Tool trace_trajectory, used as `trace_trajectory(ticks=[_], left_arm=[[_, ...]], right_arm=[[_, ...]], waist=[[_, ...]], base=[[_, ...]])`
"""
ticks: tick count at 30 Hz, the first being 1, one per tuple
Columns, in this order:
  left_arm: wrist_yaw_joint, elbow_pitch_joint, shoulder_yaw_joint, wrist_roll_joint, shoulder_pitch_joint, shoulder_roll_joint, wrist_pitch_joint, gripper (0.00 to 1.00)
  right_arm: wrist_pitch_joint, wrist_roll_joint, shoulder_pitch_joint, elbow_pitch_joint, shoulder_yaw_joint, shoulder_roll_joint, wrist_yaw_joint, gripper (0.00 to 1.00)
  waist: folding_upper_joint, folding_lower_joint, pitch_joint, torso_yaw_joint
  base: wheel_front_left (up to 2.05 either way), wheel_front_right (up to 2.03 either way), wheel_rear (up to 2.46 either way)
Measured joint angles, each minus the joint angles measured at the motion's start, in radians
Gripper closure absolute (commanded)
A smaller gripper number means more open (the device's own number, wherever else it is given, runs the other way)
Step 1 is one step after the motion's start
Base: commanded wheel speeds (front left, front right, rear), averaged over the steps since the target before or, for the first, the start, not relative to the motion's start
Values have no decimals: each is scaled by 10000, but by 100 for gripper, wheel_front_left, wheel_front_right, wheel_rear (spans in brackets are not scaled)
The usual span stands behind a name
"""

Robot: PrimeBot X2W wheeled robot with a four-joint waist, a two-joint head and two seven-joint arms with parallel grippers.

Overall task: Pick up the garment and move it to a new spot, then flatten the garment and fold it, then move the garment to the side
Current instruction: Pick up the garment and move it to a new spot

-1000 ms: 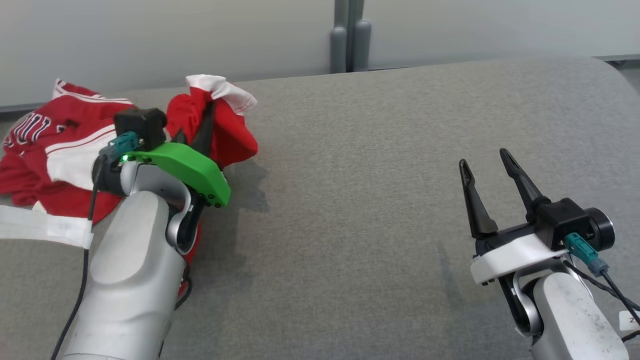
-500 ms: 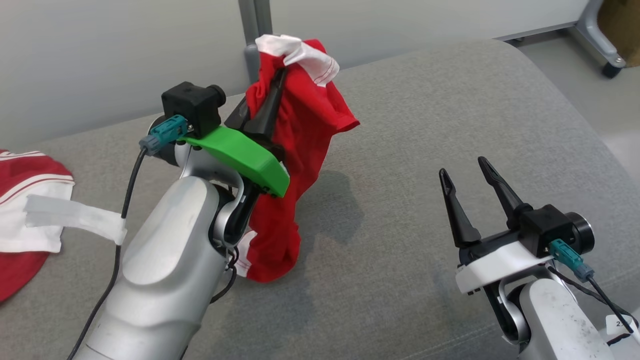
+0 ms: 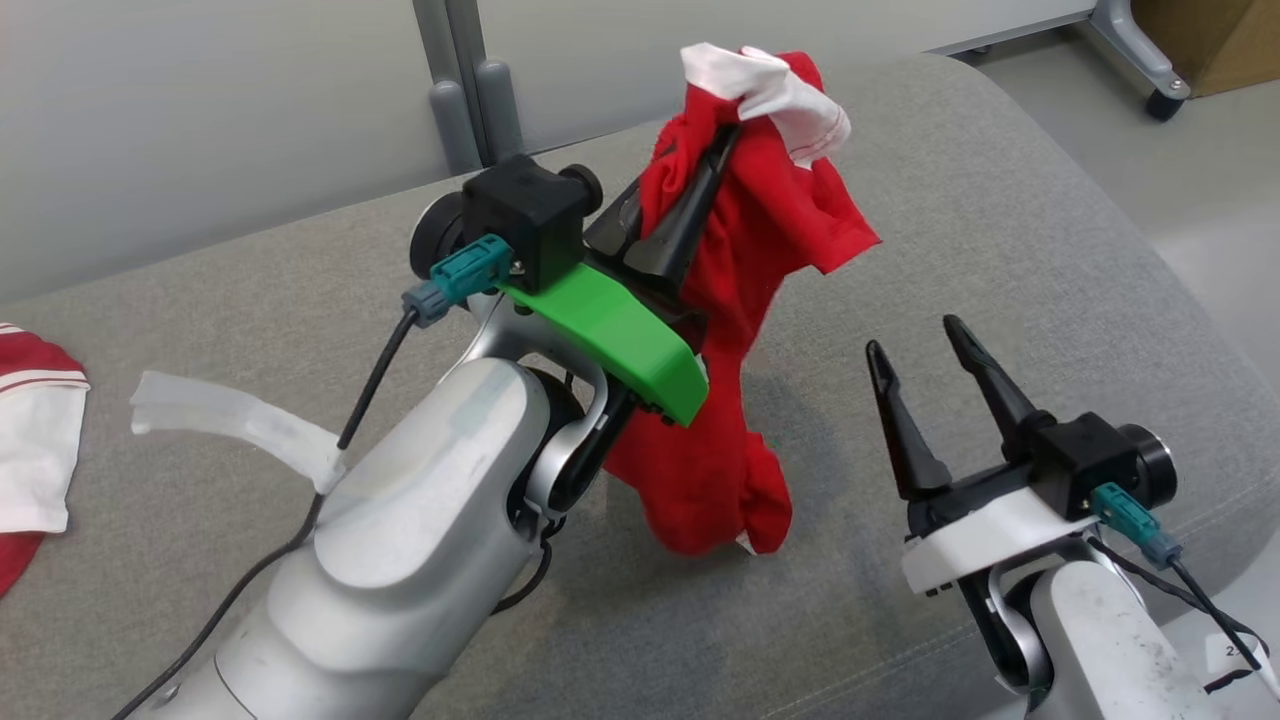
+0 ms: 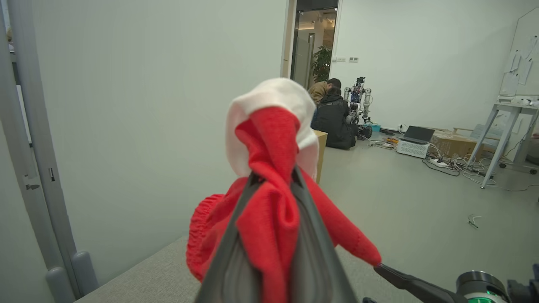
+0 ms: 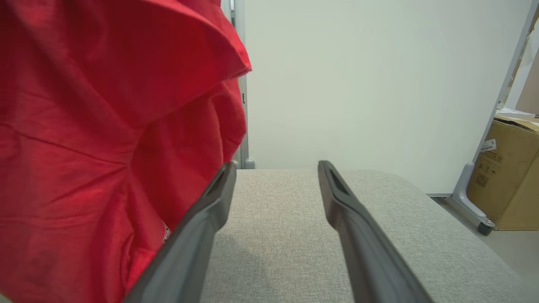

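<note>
- Red cloth with white trim, the garment [image 3: 760, 230] hangs bunched from the left tool [image 3: 728, 145]. Its fingers are clamped tight on a gathered fold just below the trim, so the rest drops freely.
- The garment's lower end hangs over the middle of the grey tabletop [image 3: 1000, 230]; I cannot tell whether it touches.
- Raised like this, the cloth can likely be carried without dragging.
- The right tool [image 3: 912, 338] has its fingers spread wide and holds nothing. It sits near the front right corner, just beside the hanging cloth, probably ready to take a second edge for flattening.
- Another red-and-white garment [image 3: 35, 450] lies at the left edge, well apart.
</note>
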Motion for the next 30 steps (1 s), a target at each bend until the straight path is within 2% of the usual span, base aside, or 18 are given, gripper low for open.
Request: trace_trajectory(ticks=[7,11,15,21,30], left_arm=[[282,378,73,94,-491,21,-27,100],[290,1555,119,683,-454,19,163,100],[293,2359,186,1160,-339,326,320,100],[313,3806,387,2111,-271,1555,378,100],[339,4823,736,2512,-168,1532,-318,100]], right_arm=[[0,50,-38,-67,151,69,81,0],[0,94,-34,-159,-245,52,-94,0],[0,117,-35,-230,-314,54,-96,0],[-2,117,-219,-305,-190,115,-88,0],[-29,115,-484,-303,-63,167,-31,0]], waist=[[0,0,319,-239],[0,0,599,-221],[0,0,789,-114],[0,0,1201,124],[0,0,1743,328]], base=[[0,0,0],[0,0,0],[0,0,0],[0,0,0],[0,0,0]])
